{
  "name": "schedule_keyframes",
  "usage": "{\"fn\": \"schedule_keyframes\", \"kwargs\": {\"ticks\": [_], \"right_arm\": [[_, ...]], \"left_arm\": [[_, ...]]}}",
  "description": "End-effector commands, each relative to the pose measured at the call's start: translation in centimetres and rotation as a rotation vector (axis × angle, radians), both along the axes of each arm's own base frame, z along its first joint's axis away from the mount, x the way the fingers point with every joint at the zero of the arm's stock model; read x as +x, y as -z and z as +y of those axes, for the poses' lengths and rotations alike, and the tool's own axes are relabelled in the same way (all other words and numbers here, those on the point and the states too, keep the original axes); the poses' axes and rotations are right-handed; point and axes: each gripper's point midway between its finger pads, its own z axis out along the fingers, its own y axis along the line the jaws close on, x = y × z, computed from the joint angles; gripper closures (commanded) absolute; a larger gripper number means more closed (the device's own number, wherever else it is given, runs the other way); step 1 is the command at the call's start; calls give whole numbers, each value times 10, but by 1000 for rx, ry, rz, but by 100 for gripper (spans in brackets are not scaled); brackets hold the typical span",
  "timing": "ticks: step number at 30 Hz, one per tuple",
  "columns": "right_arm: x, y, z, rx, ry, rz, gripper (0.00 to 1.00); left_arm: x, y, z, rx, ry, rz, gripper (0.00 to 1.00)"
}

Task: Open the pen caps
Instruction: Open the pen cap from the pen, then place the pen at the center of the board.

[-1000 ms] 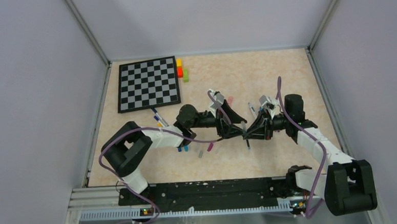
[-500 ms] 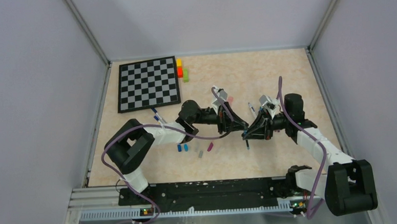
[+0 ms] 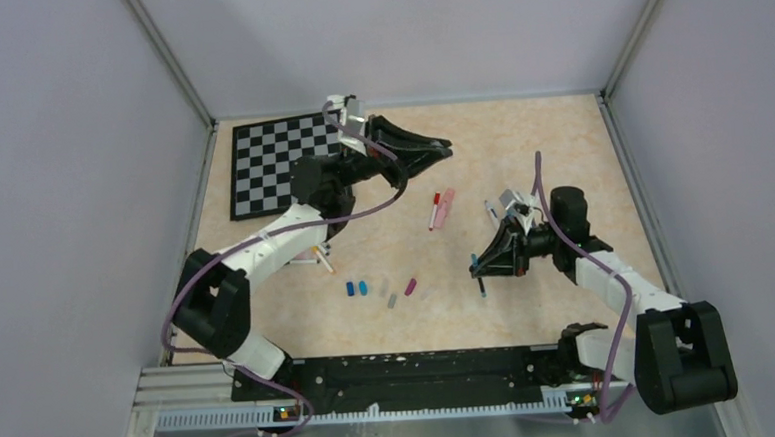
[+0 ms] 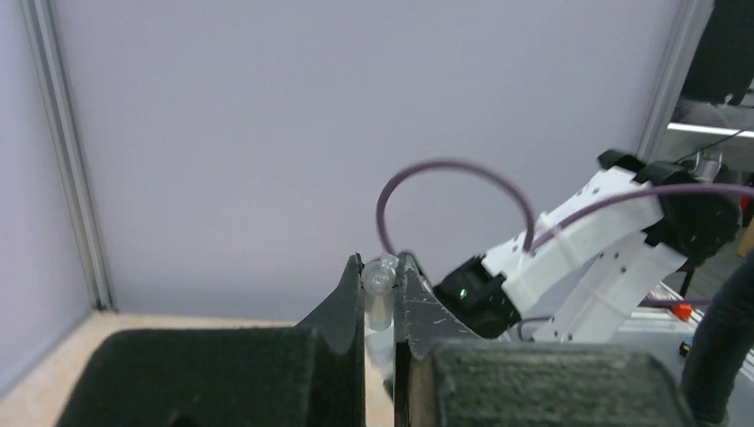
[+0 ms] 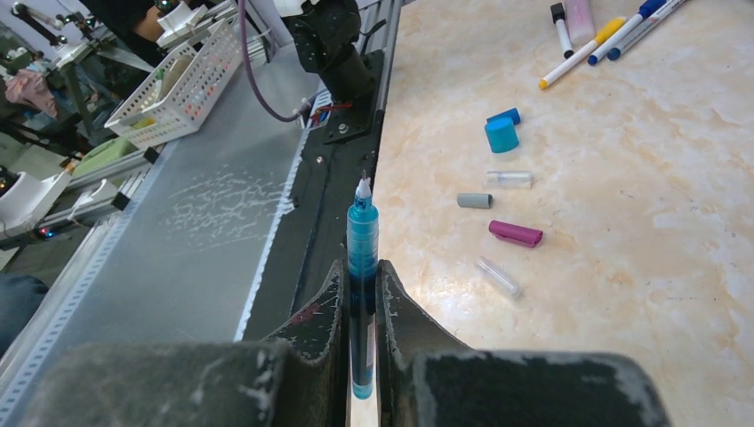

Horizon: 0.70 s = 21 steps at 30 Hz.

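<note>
Teal-barrelled thin pen [image 5: 362, 233] sits clamped in the right gripper [image 5: 360, 271], jaws narrow on the barrel. Its bare tip sticks out past the fingertips, with no cap on it. We place this gripper low over the marbled beige tabletop [image 3: 550, 140], right of centre. The left gripper [image 4: 381, 263] is lifted high toward the far side, just right of the black-and-grey chessboard [image 3: 281, 169]. Its jaws are nearly together, pinching a clear stubby plastic cap [image 4: 380, 298] between the tips. We see loose caps lying on the table between the two arms: a dark blue cap [image 5: 504, 116] just beside a teal cap [image 5: 501, 136], a clear tube-like cap [image 5: 509, 179], a small grey cap [image 5: 474, 201] and a magenta cap [image 5: 516, 234]. A second clear cap [image 5: 498, 277] lies nearest the right gripper. Further back, a white pen with a red end [image 3: 433, 211] lies just beside a wide pink highlighter [image 3: 448, 204]. Another thin pen [image 3: 490, 211] lies near the right wrist. We see a bunch of thin pens [image 3: 315, 254] partly under the left arm, near the chessboard's near corner.
</note>
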Motion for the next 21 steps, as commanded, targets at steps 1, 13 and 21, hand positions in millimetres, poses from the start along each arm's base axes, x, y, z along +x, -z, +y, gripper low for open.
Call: {"fn": "schedule_keyframes", "kwargs": {"ticks": [1,13,21], "right_arm": [[-7,-15,0,41,-69,-66,100],[81,-2,-57,-267,419,-164,100],[131,11,-133,-413,779,-71,100]], "left_arm": [[-29,-50,21,-132,-3,-60,100],[-44,62,68,73,-253,251,100],[-65,129,92,212,-311,401,100]]}}
